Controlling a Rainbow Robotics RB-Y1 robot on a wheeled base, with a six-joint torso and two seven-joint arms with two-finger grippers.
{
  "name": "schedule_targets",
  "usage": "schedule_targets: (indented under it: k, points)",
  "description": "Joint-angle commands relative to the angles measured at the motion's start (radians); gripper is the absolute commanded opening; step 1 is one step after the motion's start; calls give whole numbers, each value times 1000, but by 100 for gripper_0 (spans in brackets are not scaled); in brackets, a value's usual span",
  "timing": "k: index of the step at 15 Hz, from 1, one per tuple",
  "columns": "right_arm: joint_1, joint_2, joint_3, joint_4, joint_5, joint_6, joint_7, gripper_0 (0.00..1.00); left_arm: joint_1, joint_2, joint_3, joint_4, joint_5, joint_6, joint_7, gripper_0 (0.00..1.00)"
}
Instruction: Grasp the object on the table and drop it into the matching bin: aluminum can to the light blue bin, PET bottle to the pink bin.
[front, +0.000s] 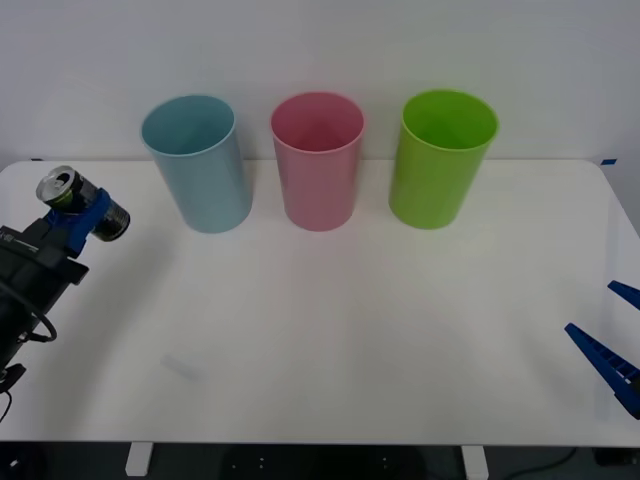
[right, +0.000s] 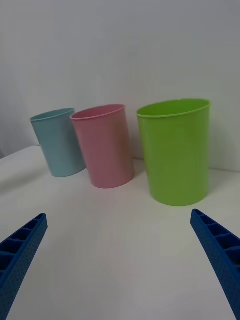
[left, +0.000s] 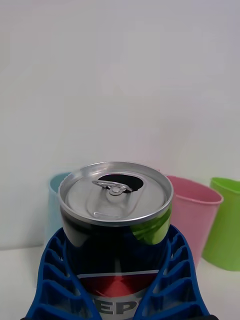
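Pinching the aluminum can (front: 78, 203) clear of the tabletop (front: 330, 330) at its left edge, the left pincer (front: 88, 212) has the grasp done but the drop into the nearby light blue bin (front: 198, 165) remains, while the right pincer (front: 618, 340) waits spread at the right.

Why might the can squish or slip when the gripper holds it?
The aluminum can is already opened, so it is probably empty, light and easy to dent. Its shiny smooth side could be slippery, though the left gripper wraps ribbed blue fingers around it. Being round, it would likely roll if it fell on the table.
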Motion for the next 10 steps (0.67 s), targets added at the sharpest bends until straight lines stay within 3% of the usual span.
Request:
schedule_targets:
  k: [1, 5, 10]
  points:
    - [0, 0, 0, 0, 0, 0, 0, 100, -28, 2, 4, -80, -55, 48, 128, 2]
    - [0, 0, 0, 0, 0, 0, 0, 100, -122, 2, 5, -127, -225, 117, 292, 3]
    - [0, 0, 0, 0, 0, 0, 0, 100, -275, 2, -21, -69, -412, 169, 424, 3]
